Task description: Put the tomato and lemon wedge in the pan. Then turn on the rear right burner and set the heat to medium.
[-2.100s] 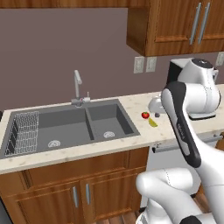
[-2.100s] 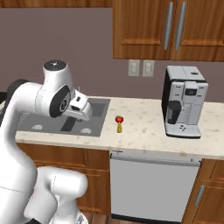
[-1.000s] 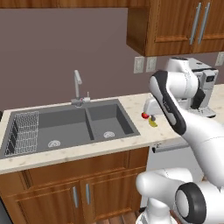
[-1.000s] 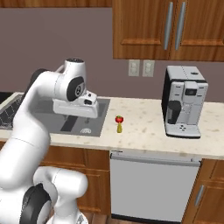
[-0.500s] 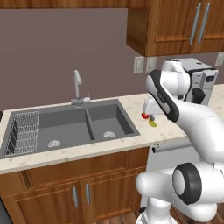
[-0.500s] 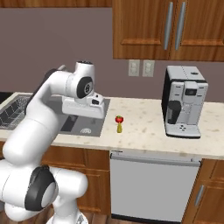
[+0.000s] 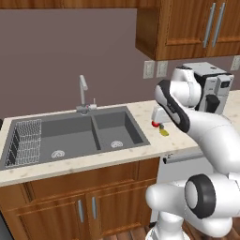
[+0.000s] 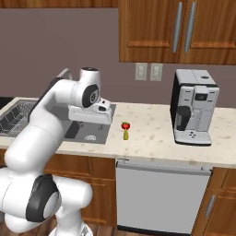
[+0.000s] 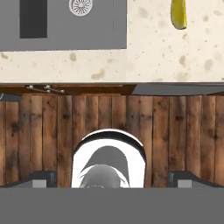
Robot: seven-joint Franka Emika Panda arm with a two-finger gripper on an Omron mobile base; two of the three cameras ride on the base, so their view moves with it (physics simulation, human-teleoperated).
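Wooden floor planks (image 9: 131,131) fill the lower half of the hand view, and above them runs the speckled beige stone counter (image 9: 144,57). The two-finger gripper (image 9: 111,179) looks straight down with its dark tips far apart, wide open and holding nothing. The small bright yellow lemon wedge (image 9: 178,14) lies on the counter, to the right of the grey double sink (image 7: 75,136). Just behind the wedge, in the right base view, sits the small glossy red tomato (image 8: 125,126); the two are very near each other. Farther right on the counter stands a grey coffee machine (image 8: 193,107) against the wall.
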